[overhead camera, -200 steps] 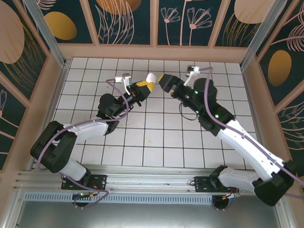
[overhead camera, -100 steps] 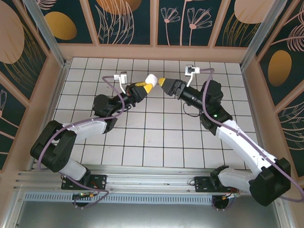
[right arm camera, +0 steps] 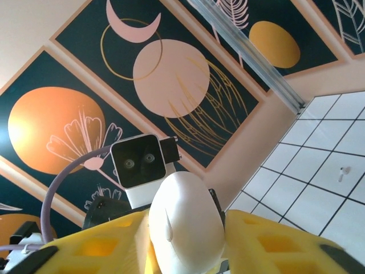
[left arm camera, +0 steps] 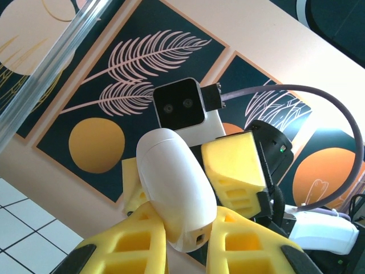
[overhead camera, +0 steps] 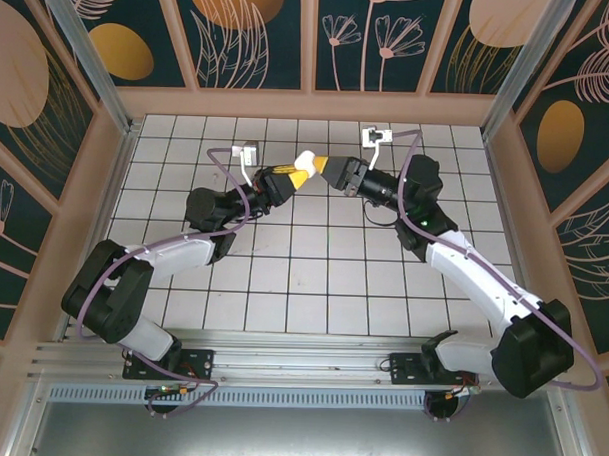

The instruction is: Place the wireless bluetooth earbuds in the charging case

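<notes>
The charging case (overhead camera: 307, 158), a white glossy pebble with its lid closed, hangs in the air above the far middle tiles. My left gripper (overhead camera: 297, 172) is shut on its lower end; the left wrist view has the case (left arm camera: 177, 188) wedged between my yellow fingers (left arm camera: 128, 245). My right gripper (overhead camera: 326, 170) meets it from the opposite side. In the right wrist view the case (right arm camera: 185, 222) sits between both yellow fingers (right arm camera: 268, 240), which are closing on its sides. One tiny white earbud (right arm camera: 342, 171) lies on a floor tile at the right.
The two wrists face each other closely, each camera seeing the other's camera block (right arm camera: 137, 161). The white tiled floor (overhead camera: 313, 278) lies below, ringed by a low peach wall (overhead camera: 309, 106) and patterned panels. A metal post (right arm camera: 245, 51) stands in the corner.
My right arm has swung left toward the left gripper, and its fingers have closed in around the case's free end. The left gripper has kept its hold, rising slightly.
</notes>
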Tool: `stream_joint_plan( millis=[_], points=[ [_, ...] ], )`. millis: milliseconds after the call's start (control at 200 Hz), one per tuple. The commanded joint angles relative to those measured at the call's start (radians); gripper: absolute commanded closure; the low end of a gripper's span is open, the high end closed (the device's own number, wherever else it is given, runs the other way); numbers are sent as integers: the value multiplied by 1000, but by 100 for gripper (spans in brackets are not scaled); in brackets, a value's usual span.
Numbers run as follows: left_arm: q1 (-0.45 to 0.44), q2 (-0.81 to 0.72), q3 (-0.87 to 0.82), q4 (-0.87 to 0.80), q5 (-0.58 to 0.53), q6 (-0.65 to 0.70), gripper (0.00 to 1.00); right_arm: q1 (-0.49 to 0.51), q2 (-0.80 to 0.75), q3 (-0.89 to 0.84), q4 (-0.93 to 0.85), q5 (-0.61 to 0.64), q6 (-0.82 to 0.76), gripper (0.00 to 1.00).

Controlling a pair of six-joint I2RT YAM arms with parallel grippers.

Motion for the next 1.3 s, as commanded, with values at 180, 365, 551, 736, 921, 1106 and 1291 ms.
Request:
stream_joint_plan(
  millis=[180, 365, 551, 736, 921, 1106, 1291],
  points=[
    [5, -2, 37, 60, 44, -32, 93, -4, 29, 41, 77, -65, 11, 55],
    [5, -6, 34, 49, 48, -32, 91, -4, 33, 41, 95, -90, 2, 72],
    [4, -66, 18, -110, 44, 98, 65, -7, 8, 54, 22, -101, -91, 86],
    [29, -231, 94, -751, 11, 524, 45, -19, -22, 126, -239, -90, -303, 89],
    [141, -356, 115, -1073, 72, 761, 43, -20, -7, 248, -527, -85, -539, 90],
    [148, -384, 137, -1175, 221, 940, 40, -17, 21, 299, -601, -166, -630, 90],
    [149, -355, 150, -1140, 302, 951, 39, 5, 48, 336, -637, -189, -664, 90]
  ],
)
